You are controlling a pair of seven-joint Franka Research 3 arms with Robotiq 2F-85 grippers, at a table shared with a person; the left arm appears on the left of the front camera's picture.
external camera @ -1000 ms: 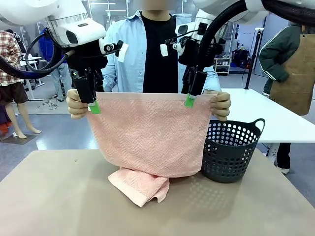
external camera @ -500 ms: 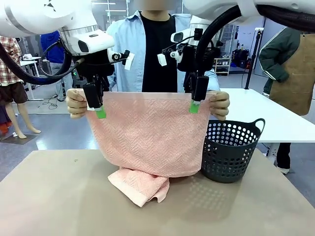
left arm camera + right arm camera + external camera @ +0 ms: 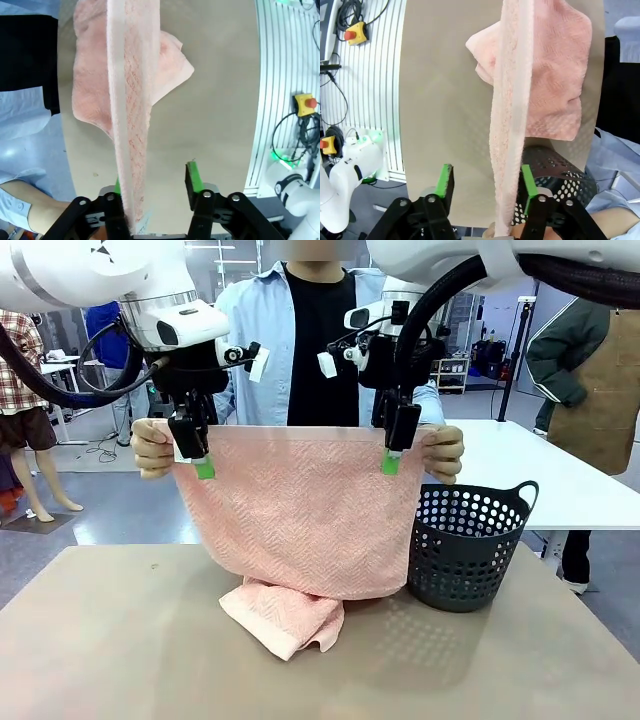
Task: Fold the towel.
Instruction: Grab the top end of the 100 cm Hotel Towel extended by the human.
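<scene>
Over the table (image 3: 100, 640), we find left gripper (image 3: 203, 468) and right gripper (image 3: 391, 462) half-open astride the towel (image 3: 300, 510)'s top edge, gripping nothing; we judge clamping comes next.

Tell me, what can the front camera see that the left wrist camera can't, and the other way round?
Front view: the dark basket, the right gripper, and the person's hands holding up the top corners of the towel.
Left wrist view: a yellow box with a red button off beside the table, and the left gripper with its jaws apart around the towel's edge.
Both: the pink towel, the tan table and the left gripper.
</scene>
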